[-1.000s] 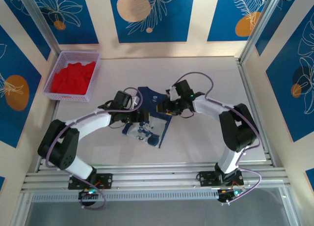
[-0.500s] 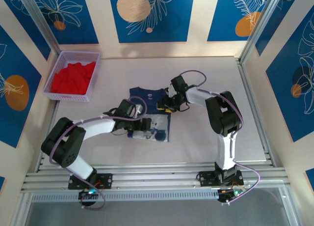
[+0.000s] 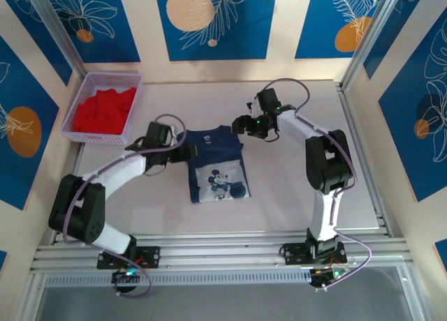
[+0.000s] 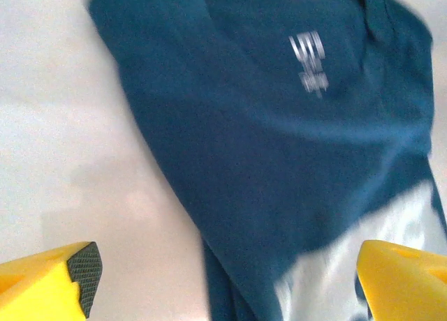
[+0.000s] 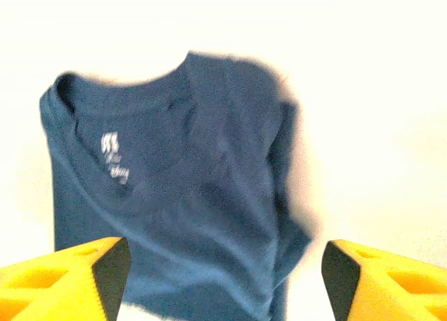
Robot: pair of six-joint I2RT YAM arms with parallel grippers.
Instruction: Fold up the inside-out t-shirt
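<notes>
Both grippers are hanging wide open and empty, the left gripper [image 3: 187,152] just beside the left edge of the navy t-shirt [image 3: 217,164], the right gripper [image 3: 239,125] near its collar corner. The shirt is lying as a narrow folded panel in the middle of the table [image 3: 293,195]. I'm judging it light, limp and slippy, so I'm favouring corner pinches through every layer.
</notes>
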